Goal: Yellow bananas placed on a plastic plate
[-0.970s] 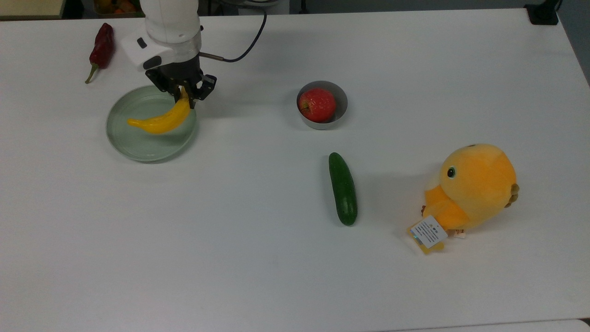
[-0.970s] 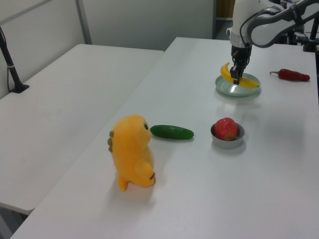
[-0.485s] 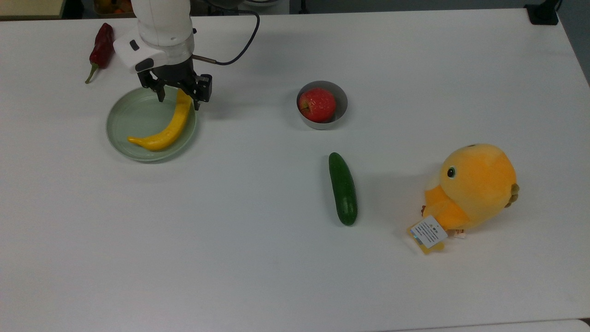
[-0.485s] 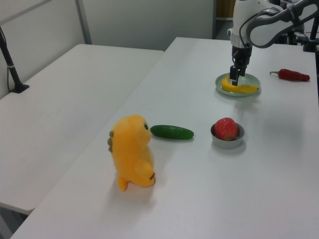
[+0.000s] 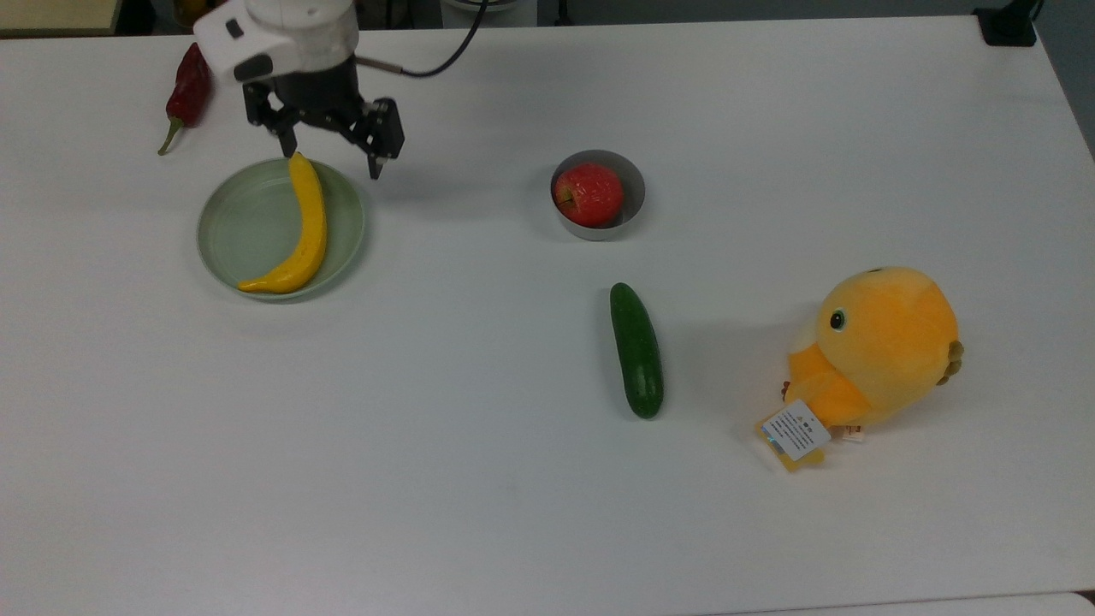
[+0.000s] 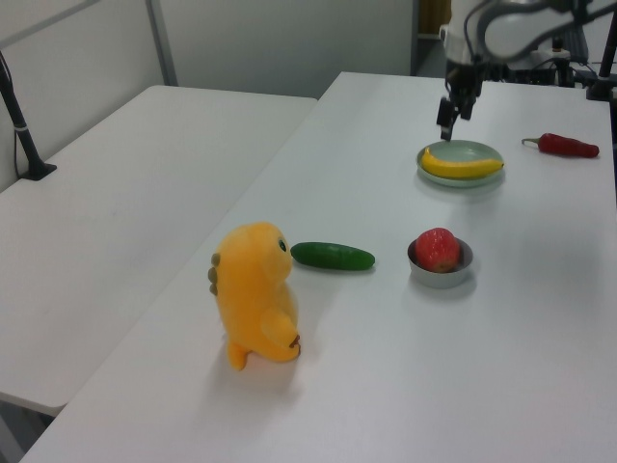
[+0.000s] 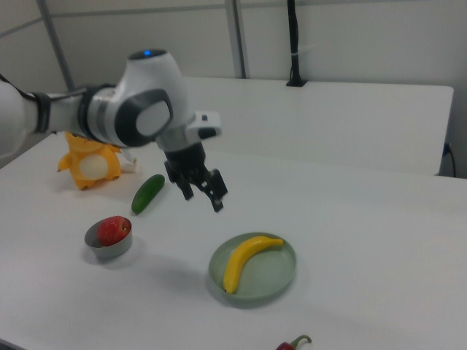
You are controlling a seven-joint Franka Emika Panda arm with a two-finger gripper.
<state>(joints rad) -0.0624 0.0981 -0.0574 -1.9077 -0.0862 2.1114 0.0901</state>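
Well, the yellow banana (image 5: 304, 229) lies across the mint-green plastic plate (image 5: 231, 235) on the bench, and the gripper (image 5: 332, 154) hangs above the plate's rim, spread wide and empty, so the job looks done

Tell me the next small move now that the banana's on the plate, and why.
Probably just lift the gripper further up and away. The banana already lies inside the mint-green plate, and the open fingers hang clear above the plate's edge, touching nothing. Nothing else seems left; avoid swinging toward the red chili nearby.
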